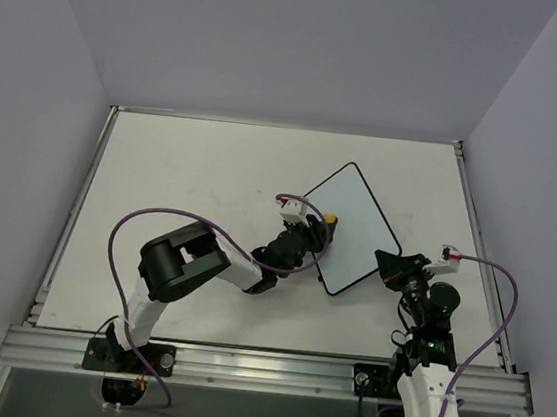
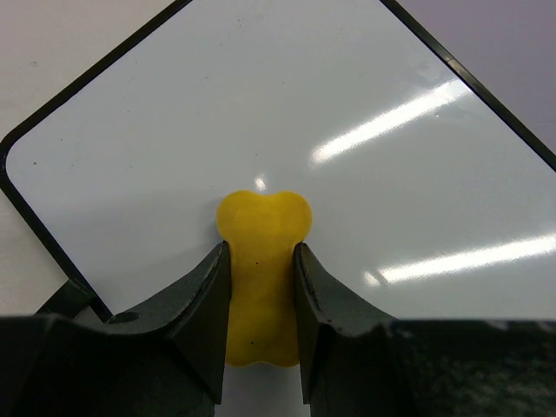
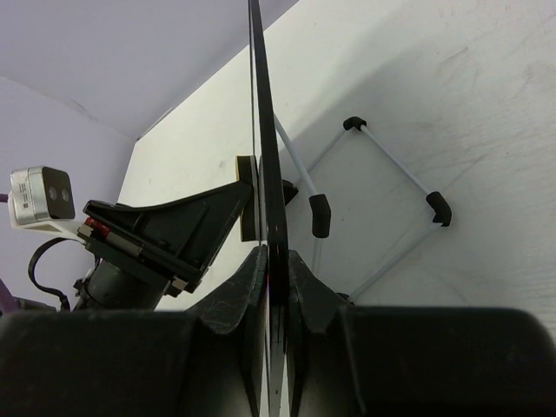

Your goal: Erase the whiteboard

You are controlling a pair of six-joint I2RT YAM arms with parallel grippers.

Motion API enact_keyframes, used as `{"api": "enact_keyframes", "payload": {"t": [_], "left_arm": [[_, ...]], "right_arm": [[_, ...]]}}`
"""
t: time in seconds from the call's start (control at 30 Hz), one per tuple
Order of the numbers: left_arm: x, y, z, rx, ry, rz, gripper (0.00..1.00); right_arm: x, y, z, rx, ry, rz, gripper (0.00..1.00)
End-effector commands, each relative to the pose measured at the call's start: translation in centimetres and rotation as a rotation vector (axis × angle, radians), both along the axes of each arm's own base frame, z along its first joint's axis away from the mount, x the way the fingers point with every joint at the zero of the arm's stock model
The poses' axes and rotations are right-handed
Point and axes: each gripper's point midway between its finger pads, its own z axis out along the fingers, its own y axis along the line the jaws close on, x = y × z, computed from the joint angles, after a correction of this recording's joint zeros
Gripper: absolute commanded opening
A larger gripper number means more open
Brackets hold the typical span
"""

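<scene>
The whiteboard (image 1: 349,222), white with a thin black frame, lies skewed at the table's middle right. Its face (image 2: 347,113) shows no writing in the left wrist view. My left gripper (image 1: 312,233) is shut on a yellow bone-shaped eraser (image 2: 262,252) and presses it against the board near its left corner. The eraser also shows in the top view (image 1: 330,218). My right gripper (image 1: 391,266) is shut on the board's near right edge. The right wrist view shows the board edge-on (image 3: 265,148) between that gripper's (image 3: 275,269) fingers.
The board's wire stand with black-capped feet (image 3: 393,198) shows on its back side over the white table (image 1: 181,177). The left gripper (image 3: 174,233) sits on the board's other side in the right wrist view. Metal rails (image 1: 260,368) border the table's near edge.
</scene>
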Motion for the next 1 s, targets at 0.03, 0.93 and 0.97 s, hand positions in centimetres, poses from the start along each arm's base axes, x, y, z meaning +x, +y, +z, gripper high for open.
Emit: {"api": "enact_keyframes", "payload": {"t": [0.03, 0.93, 0.97], "left_arm": [[-5.1, 2.0, -11.1, 0.441, 0.148, -0.106, 0.02], [3.0, 1.7, -7.6, 0.487, 0.185, -0.045, 0.02], [3.3, 1.7, -7.4, 0.491, 0.185, -0.042, 0.02]], "right_arm": [[0.0, 0.9, 3.4, -0.05, -0.145, 0.062, 0.0], [-0.3, 1.1, 4.1, -0.069, -0.16, 0.076, 0.0], [-0.4, 1.1, 4.2, -0.07, -0.161, 0.076, 0.0]]}}
